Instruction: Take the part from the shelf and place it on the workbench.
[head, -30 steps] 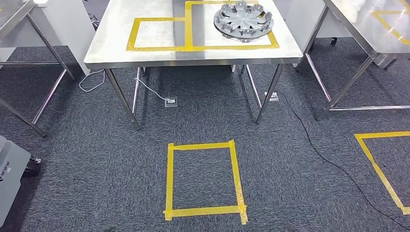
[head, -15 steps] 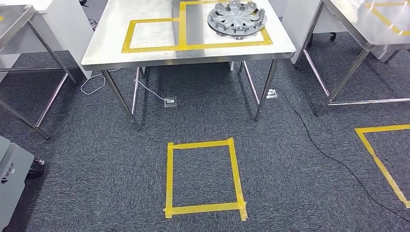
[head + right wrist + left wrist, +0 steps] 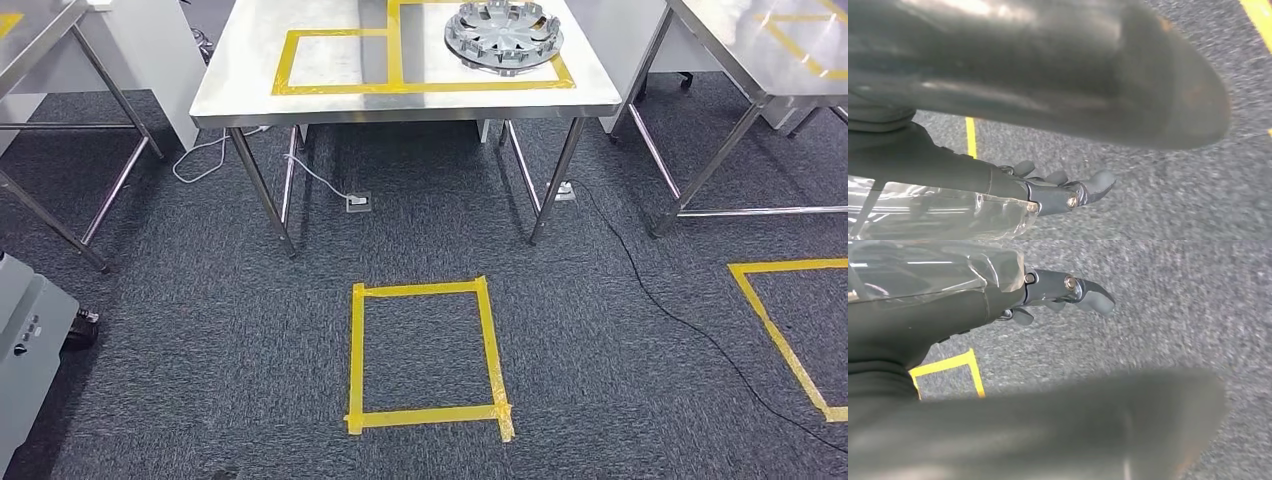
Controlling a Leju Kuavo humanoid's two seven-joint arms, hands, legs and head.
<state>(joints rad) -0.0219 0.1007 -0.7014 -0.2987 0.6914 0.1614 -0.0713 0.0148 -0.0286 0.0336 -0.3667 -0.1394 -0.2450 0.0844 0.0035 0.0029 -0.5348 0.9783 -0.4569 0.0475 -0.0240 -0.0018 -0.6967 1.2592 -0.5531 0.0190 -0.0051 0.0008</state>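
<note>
A silver wheel cover (image 3: 503, 37), round with spokes, lies on the steel workbench (image 3: 300, 95) ahead of me, inside a yellow taped rectangle at the bench's right side. My left hand (image 3: 1013, 300) hangs over grey carpet with nothing in it, its dark fingers (image 3: 1083, 290) apart from the thick thumb. My right hand (image 3: 1013, 185) also hangs above the carpet, holding nothing, with its fingers (image 3: 1088, 187) loosely spread.
A yellow tape square (image 3: 425, 355) marks the carpet in front of the bench. Steel tables stand at the right (image 3: 740, 60) and left (image 3: 40, 40). A black cable (image 3: 660, 300) crosses the floor at right. A grey box (image 3: 25, 340) sits at the left edge.
The whole picture has swayed, left and then back right, and the floor square sits a little higher, so the camera has moved. The wheel cover stays in place on the bench.
</note>
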